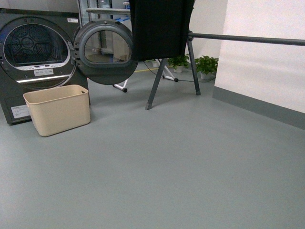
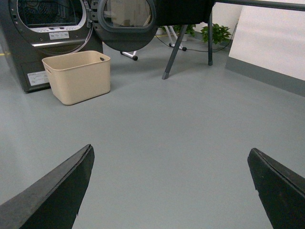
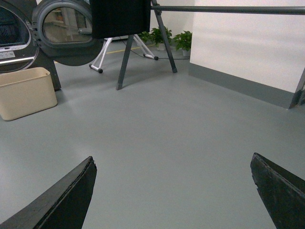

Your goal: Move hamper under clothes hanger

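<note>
step: approach | cream plastic rectangular hamper [image 1: 57,109] far left by dark grey dryer [image 1: 33,52], well apart from dark grey metal clothes hanger [image 1: 248,39] | left end effector [image 2: 170,157], right end effector [image 3: 172,160] released, empty | next: likely grip hamper rim, carry right under bar

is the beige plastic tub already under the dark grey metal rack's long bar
No, the beige plastic tub stands by the dark grey dryer, left of the dark grey metal rack and apart from it.
</note>
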